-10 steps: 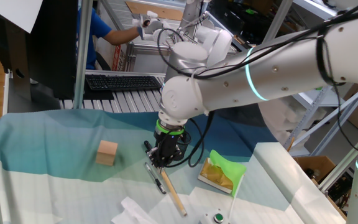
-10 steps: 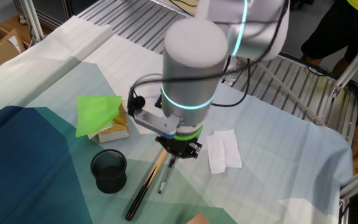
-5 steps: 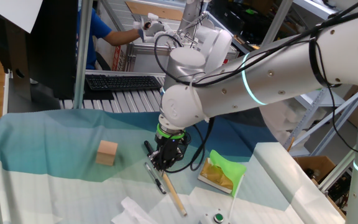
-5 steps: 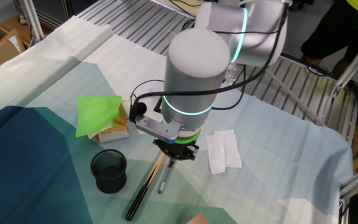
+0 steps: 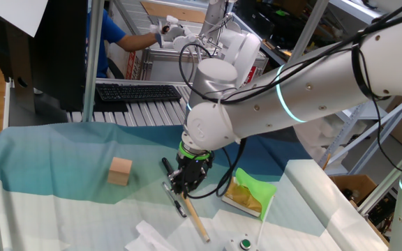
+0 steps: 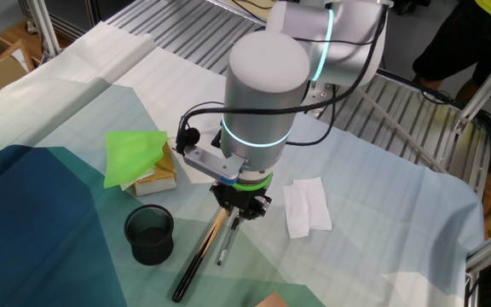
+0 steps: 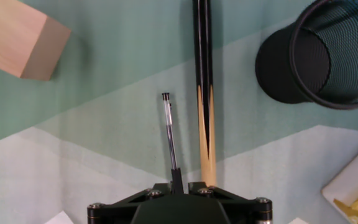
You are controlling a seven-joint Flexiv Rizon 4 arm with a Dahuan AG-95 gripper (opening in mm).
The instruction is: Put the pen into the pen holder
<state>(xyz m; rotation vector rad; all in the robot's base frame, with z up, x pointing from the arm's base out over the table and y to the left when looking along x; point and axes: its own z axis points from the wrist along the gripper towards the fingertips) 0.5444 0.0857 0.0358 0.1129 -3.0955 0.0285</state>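
The slim black pen [image 7: 169, 134] lies on the cloth, pointing away from the hand, beside the long tan stick with a black end [image 7: 204, 93]. My gripper [image 7: 179, 185] is down at the pen's near end, its jaws closed narrowly around it. The pen still rests on the cloth in both fixed views [image 5: 176, 200] [image 6: 227, 246], under the gripper [image 5: 181, 184] [image 6: 239, 211]. The black mesh pen holder [image 7: 328, 56] stands upright to the upper right of the hand view and left of the gripper in the other fixed view [image 6: 149, 232].
A tan wooden cube [image 5: 120, 171] [image 7: 17, 37] sits to the left. A green cloth on a small box [image 6: 139, 158] lies behind the holder. White paper [image 6: 307, 205] lies right of the gripper. A keyboard [image 5: 138, 91] and a person are beyond the table.
The arm has shifted slightly and the hand has settled lower over the pen's end. The pen, stick and holder have not moved.
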